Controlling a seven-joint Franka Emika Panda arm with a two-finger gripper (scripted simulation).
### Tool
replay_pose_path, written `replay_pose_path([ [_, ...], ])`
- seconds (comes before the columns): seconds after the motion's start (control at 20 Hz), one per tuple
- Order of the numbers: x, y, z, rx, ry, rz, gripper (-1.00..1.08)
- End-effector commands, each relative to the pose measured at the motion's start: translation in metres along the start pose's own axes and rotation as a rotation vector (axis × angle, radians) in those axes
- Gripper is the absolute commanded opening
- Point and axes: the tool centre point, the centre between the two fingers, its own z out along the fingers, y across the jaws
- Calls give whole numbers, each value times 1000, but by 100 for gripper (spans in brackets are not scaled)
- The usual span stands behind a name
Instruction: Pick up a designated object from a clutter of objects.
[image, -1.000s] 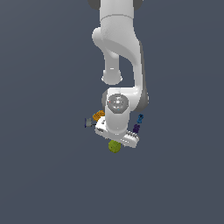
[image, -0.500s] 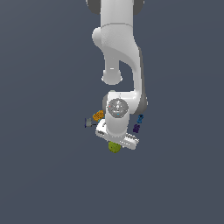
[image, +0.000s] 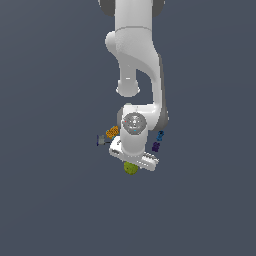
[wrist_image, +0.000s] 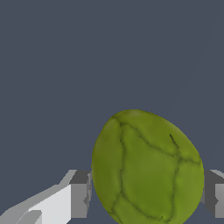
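— Wrist view: the ball (wrist_image: 146, 168) sits between my tool's (wrist_image: 146, 192) fingers (wrist_image: 80, 194), jaws spread either side. Contact?

— Can't tell. I'd center, then close gently.

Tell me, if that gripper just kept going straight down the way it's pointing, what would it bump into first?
Probably the yellow-green ball. In the wrist view it fills the gap between the gripper's two fingers, which sit either side of it. Whether they already touch it is unclear; the exterior view shows only the ball's lower part below the hand.
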Motion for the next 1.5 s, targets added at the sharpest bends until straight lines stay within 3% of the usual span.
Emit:
replay_pose_path([
  [0.0, 1, 0, -3, 1, 1, 0, -100],
  [0.55, 12, 1, -61, 1, 1, 0, -100],
  [1.45, 52, 6, -247, 0, 1, 1, -100],
])
